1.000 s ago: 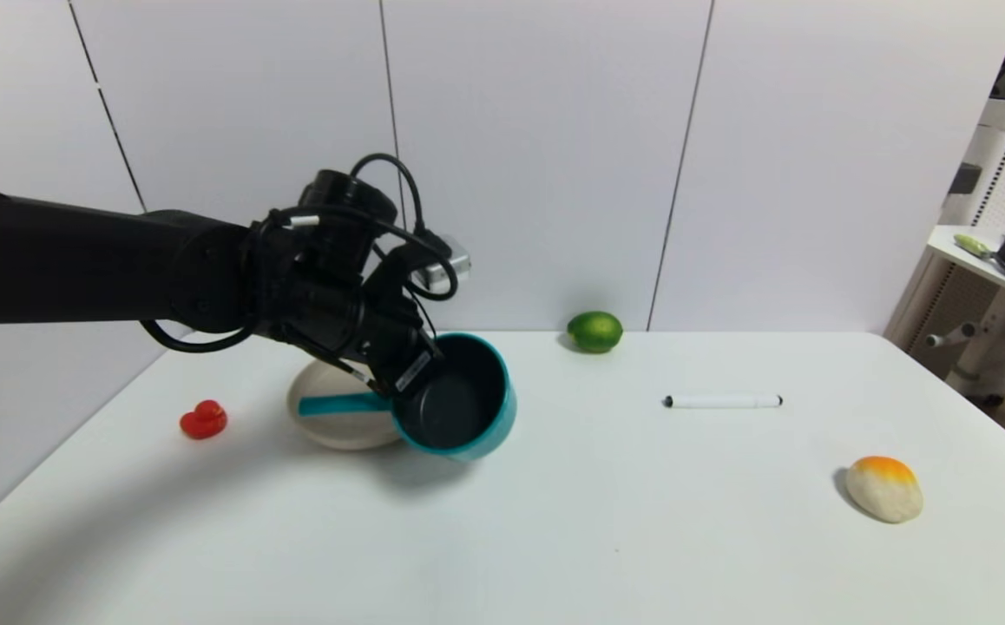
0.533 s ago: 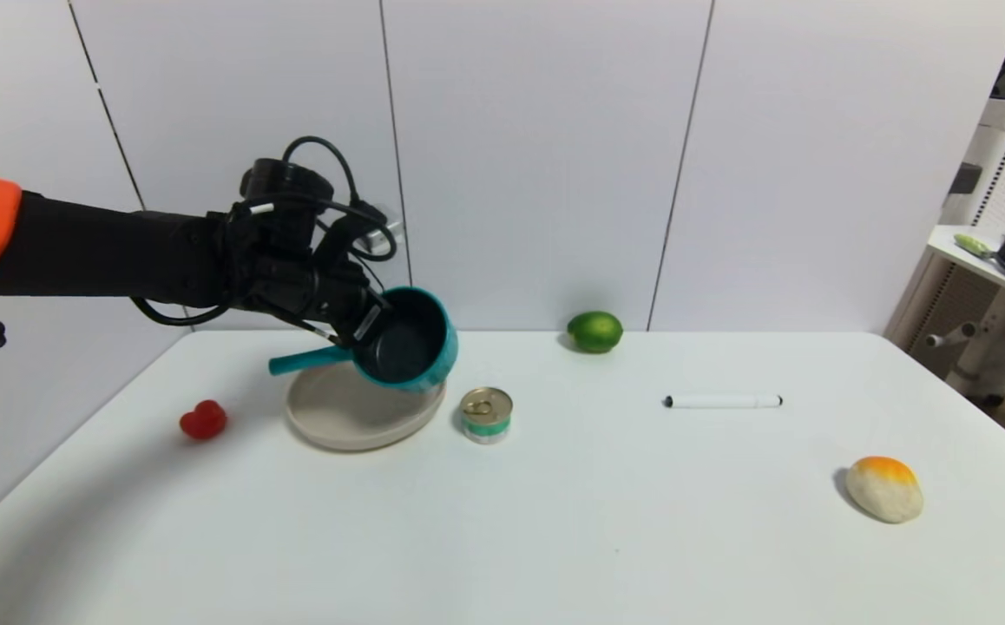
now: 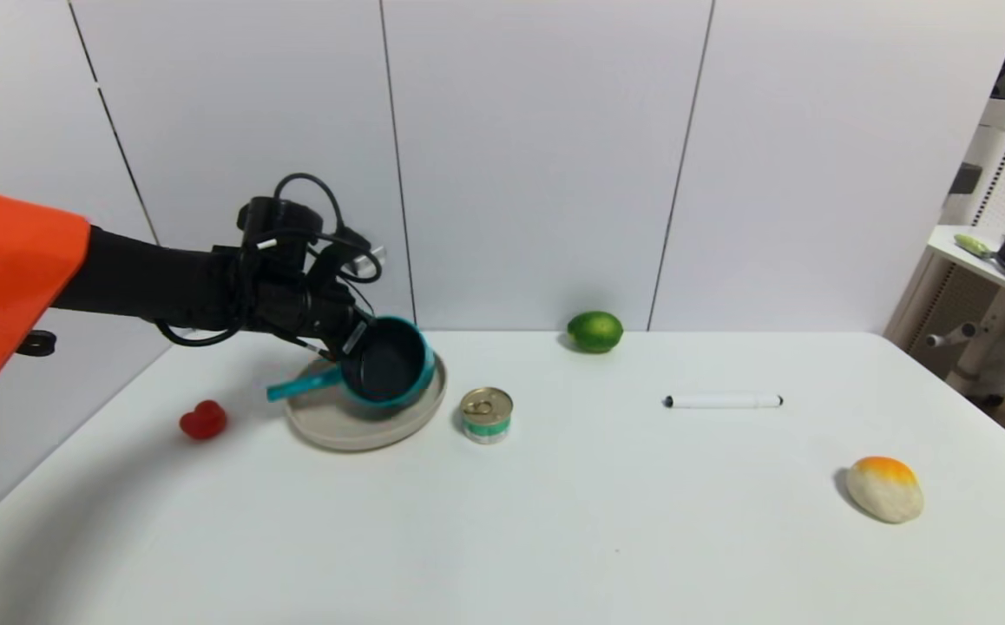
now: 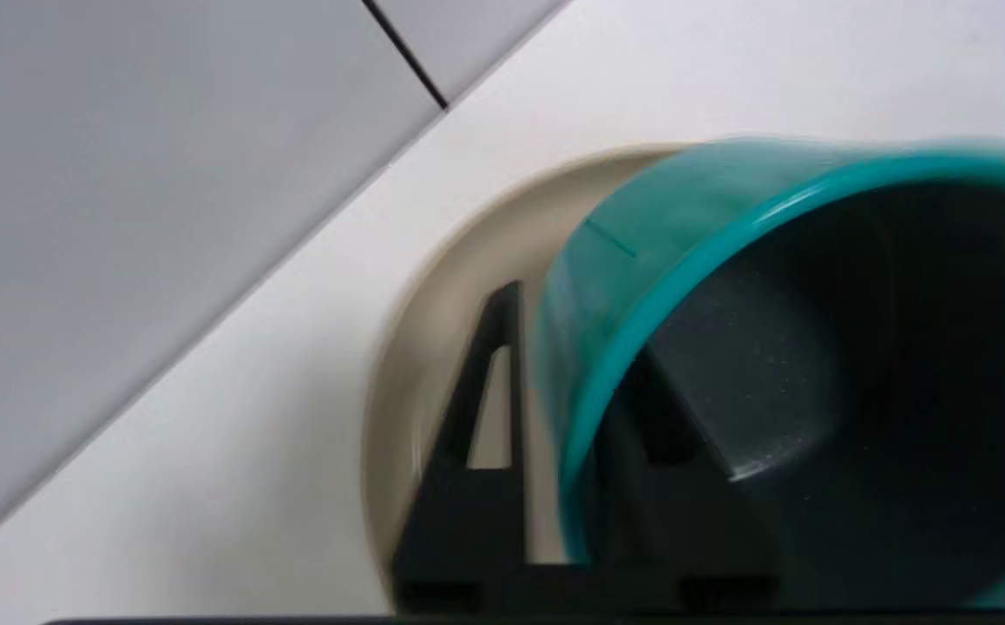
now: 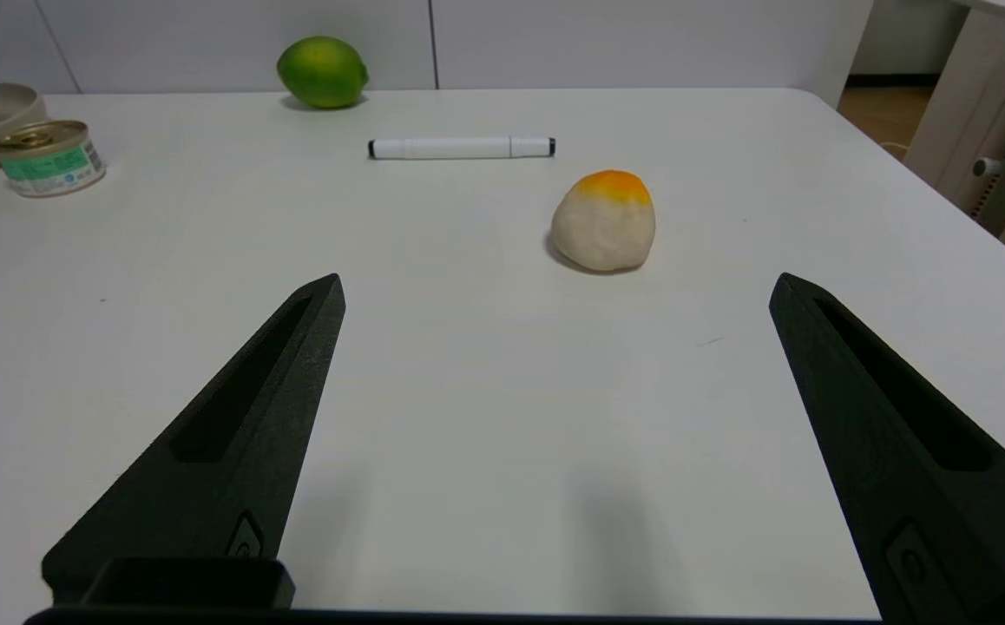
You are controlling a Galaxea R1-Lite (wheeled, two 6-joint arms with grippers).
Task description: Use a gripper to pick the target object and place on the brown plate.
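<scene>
The teal saucepan with a dark grey inside hangs tilted, its mouth toward me, low over the beige-tan plate; its handle points left. I cannot tell whether its base touches the plate. My left gripper is shut on the saucepan's wall. In the left wrist view the gripper has one finger outside the teal wall and one inside, with the plate beneath. My right gripper is open and empty, low over the table's near right part.
A small green-label tin can stands just right of the plate. A red toy lies to its left. A lime, a white marker and a white-and-orange lump lie to the right.
My left gripper has carried the saucepan left and back, then lowered it over the plate. The tin can it hid has come into view.
</scene>
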